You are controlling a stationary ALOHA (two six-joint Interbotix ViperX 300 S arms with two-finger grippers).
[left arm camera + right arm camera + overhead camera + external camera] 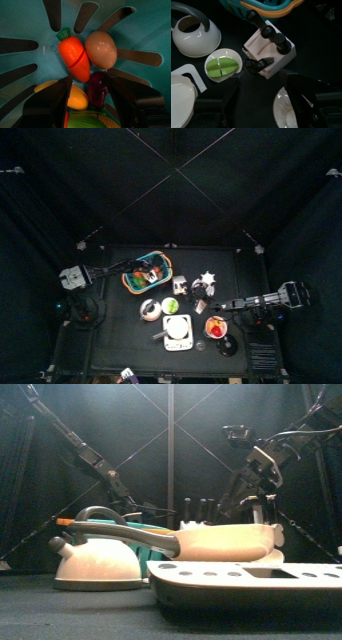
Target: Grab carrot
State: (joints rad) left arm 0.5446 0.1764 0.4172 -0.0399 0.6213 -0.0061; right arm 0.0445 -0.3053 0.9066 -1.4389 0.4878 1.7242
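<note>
The carrot (75, 57) is bright orange with a green top. It lies on the floor of the teal basket (27, 30) beside a beige egg-shaped toy (101, 48) and above a purple eggplant (98, 90). My left gripper (90, 80) is open inside the basket, with its jaws on either side of the carrot's pointed end and not touching it. In the top view the left gripper (155, 274) is over the basket (144, 271). My right gripper (264, 92) is open and empty above the table, near a white knife block (271, 50).
A yellow toy (77, 97) lies by the eggplant. Near the right gripper are a white kettle (194, 32), a bowl with a green piece (223, 65) and a white plate (294, 112). A white toy stove and a round red-and-yellow thing (214, 331) stand at the front.
</note>
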